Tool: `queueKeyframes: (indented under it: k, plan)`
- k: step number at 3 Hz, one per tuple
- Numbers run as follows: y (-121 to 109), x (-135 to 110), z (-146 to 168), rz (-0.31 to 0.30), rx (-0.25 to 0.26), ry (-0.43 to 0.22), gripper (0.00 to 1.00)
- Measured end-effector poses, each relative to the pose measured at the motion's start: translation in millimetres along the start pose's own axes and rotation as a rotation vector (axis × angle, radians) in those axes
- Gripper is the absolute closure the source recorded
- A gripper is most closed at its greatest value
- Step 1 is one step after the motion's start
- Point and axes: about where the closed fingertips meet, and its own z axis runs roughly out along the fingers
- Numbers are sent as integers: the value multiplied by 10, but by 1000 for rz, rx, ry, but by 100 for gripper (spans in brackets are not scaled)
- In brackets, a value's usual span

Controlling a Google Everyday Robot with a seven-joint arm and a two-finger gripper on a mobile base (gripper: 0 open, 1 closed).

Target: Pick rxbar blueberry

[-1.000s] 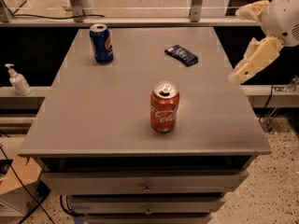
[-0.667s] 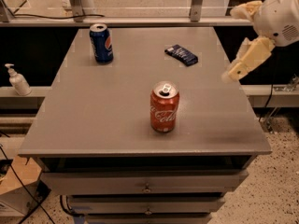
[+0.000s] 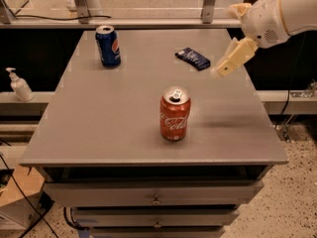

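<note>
Tool hangs in the upper right of the frame, in the air over the right part of the counter, on the end of the white arm coming in from the top right corner. It is wide open; nothing is seen in it. The rxbar blueberry lies flat on the counter in the upper middle-right, set on a diagonal, just left of the tool and apart from it. Not yet grasped. Risks, as a judgement: the bar is thin and flat, so a descent that stops high would close on air, and one that lands off-centre could skid the slick wrapper toward the counter's back edge. The diagonal lie means a poorly turned tool could catch only a corner and let the bar swivel out. The red can, centre frame, and the blue can, upper left, stand well apart from the bar, so knocking them looks unlikely. Writing: white Coca-Cola script on the red can, Pepsi globe logo on the blue can. The bar's light markings are unreadable.
</note>
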Motion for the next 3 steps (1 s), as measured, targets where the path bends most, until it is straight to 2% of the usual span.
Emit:
queueKeyframes:
  k: [2,3]
  plan:
    - [-330,146,475,75,37,-123,0]
    - [-454,208,641,86,54,-177,0]
